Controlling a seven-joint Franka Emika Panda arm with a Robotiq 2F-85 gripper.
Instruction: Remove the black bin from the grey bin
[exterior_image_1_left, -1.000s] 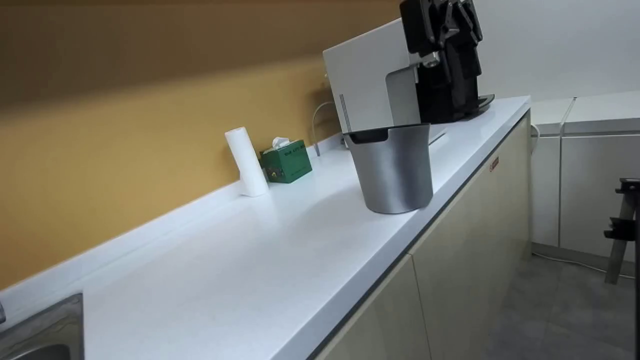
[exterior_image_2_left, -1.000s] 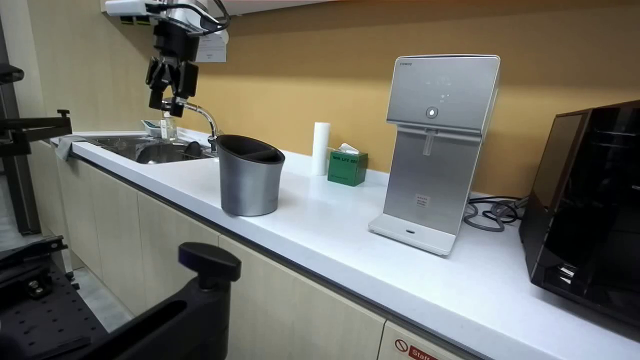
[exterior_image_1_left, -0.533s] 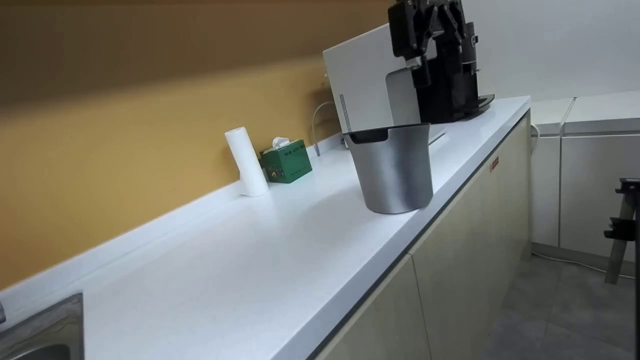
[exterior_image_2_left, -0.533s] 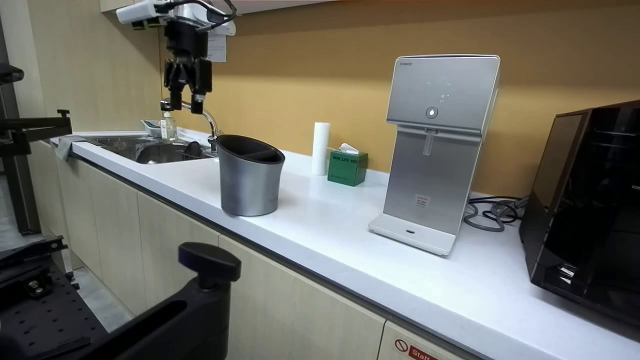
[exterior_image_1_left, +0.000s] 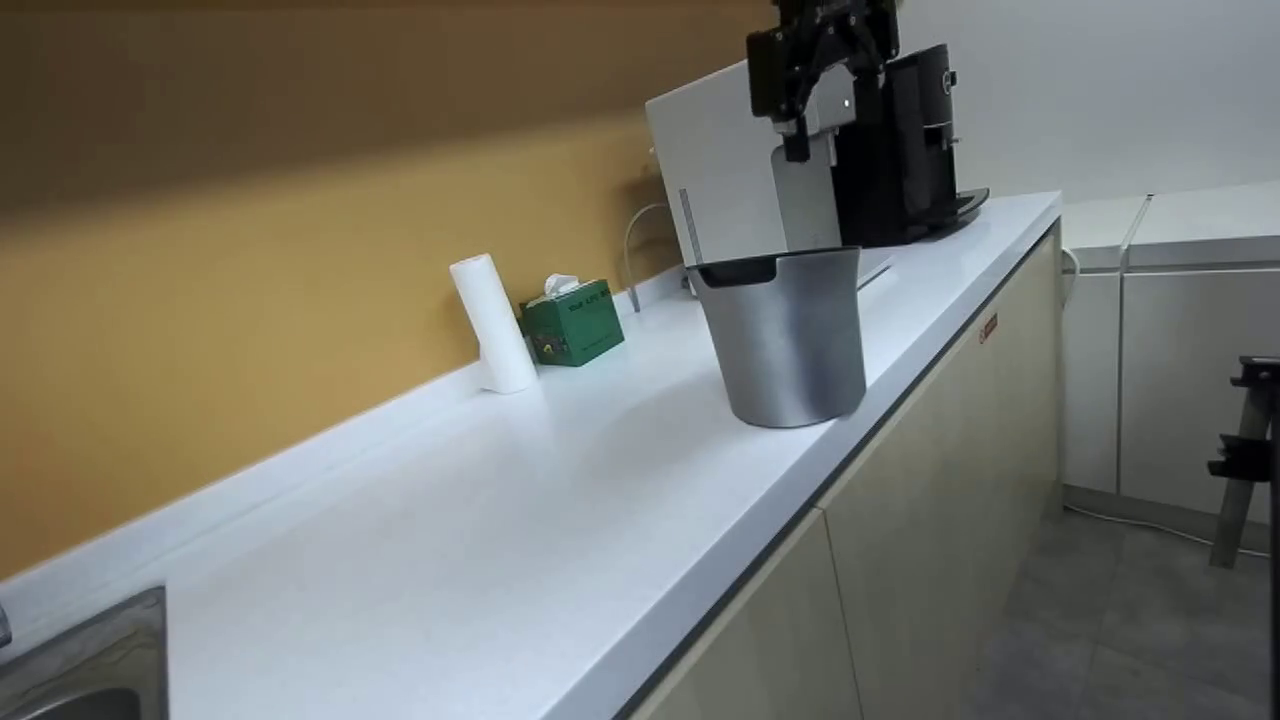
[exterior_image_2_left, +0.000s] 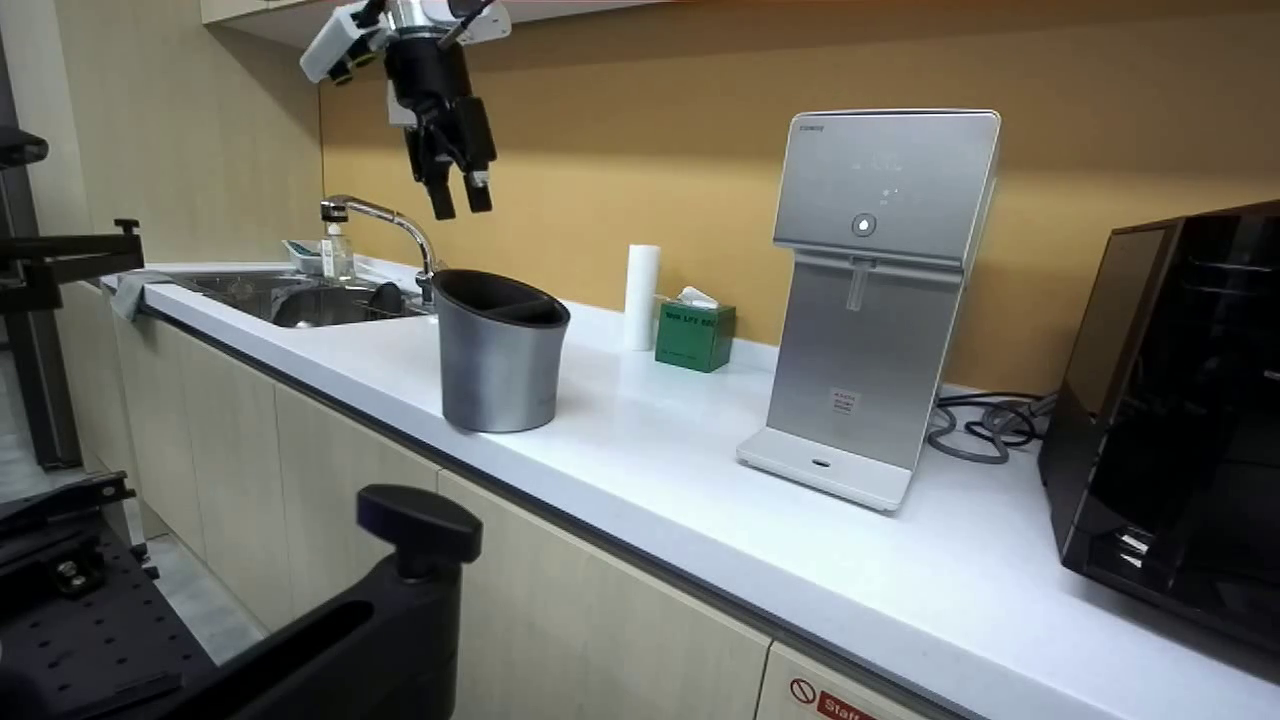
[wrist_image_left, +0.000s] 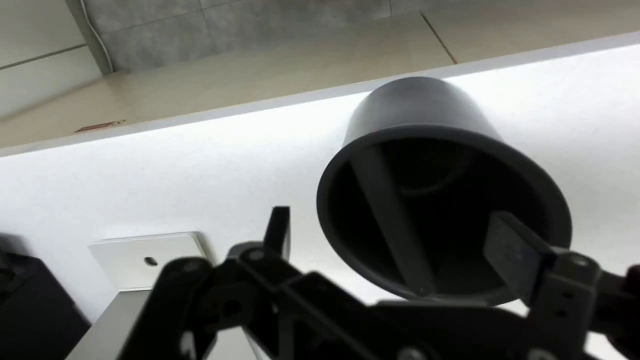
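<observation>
The grey bin (exterior_image_2_left: 500, 375) stands upright near the counter's front edge; it shows in both exterior views (exterior_image_1_left: 795, 345) and in the wrist view (wrist_image_left: 417, 102). The black bin (exterior_image_2_left: 490, 290) sits inside it, with only its dark rim and interior visible; its outer wall is hidden. In the wrist view the black bin (wrist_image_left: 457, 215) has a dark bar across its mouth. My gripper (exterior_image_2_left: 462, 207) is above the bins, tilted, apart from them. In the wrist view the gripper (wrist_image_left: 391, 215) has its fingers wide apart with nothing between them.
A silver water dispenser (exterior_image_2_left: 865, 340), a green tissue box (exterior_image_2_left: 695, 335) and a white paper roll (exterior_image_2_left: 641, 298) stand at the back. A black coffee machine (exterior_image_1_left: 905, 150) is at the far end. A sink (exterior_image_2_left: 300, 300) and faucet (exterior_image_2_left: 405, 225) are beyond the bins.
In an exterior view my gripper has moved right and has tilted. In another exterior view it has moved left. The bins have not moved.
</observation>
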